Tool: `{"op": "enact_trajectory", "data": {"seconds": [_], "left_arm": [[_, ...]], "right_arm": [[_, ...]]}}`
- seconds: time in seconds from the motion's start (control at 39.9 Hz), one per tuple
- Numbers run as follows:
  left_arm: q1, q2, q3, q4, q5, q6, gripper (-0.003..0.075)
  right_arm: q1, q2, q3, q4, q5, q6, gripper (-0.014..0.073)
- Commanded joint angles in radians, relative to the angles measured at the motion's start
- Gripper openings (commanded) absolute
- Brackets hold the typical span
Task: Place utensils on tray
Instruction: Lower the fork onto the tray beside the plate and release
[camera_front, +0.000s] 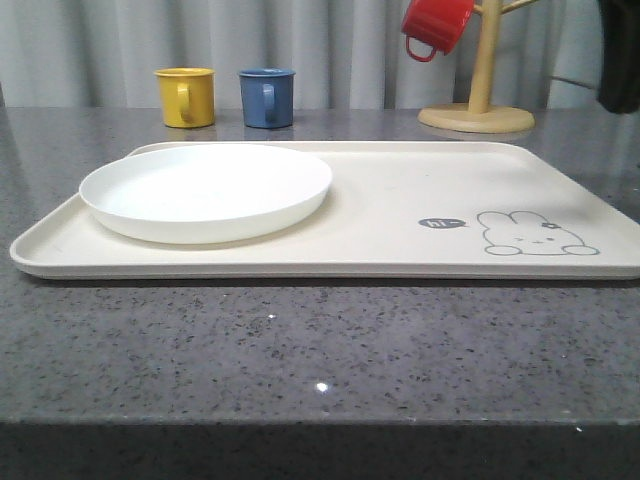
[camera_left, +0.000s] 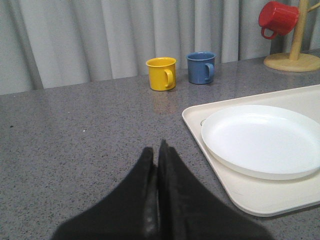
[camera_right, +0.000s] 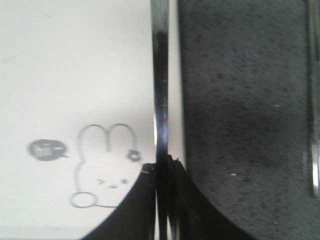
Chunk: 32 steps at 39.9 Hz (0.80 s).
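Observation:
The cream tray (camera_front: 400, 205) with a grey rabbit drawing (camera_front: 535, 233) lies across the grey counter. In the right wrist view my right gripper (camera_right: 162, 165) is shut on a thin shiny metal utensil (camera_right: 160, 75). The utensil's shaft runs away from the fingers along the tray's (camera_right: 75, 75) edge, just beside the rabbit (camera_right: 102, 165). Which utensil it is cannot be told. Another silver utensil (camera_right: 313, 125) lies on the counter farther out. My left gripper (camera_left: 157, 150) is shut with nothing in it, over bare counter beside the tray's (camera_left: 240, 192) left end.
A round white plate (camera_front: 205, 190) sits on the tray's left half. A yellow mug (camera_front: 186, 96) and a blue mug (camera_front: 267, 97) stand behind the tray. A wooden mug tree (camera_front: 478, 100) with a red mug (camera_front: 435, 25) stands at the back right.

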Motion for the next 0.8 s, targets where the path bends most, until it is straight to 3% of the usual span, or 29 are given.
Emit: {"op": "enact_trajectory", "data": {"seconds": [0.0, 0.23, 0.78], "left_arm": [[0.002, 0.013, -0.027, -0.01, -0.084, -0.007, -0.0018], [0.002, 0.013, -0.027, -0.01, -0.084, -0.007, -0.0018], [0.002, 0.013, -0.027, -0.01, -0.084, -0.007, -0.0018]], "right_arm": [[0.084, 0.017, -0.094, -0.011, -0.015, 0.061, -0.0016], [0.194, 0.176, -0.243, 0.006, -0.02, 0.12, -0.0016], [0.193, 0.344, -0.298, 0.06, -0.051, 0.164, -0.0016]]}}
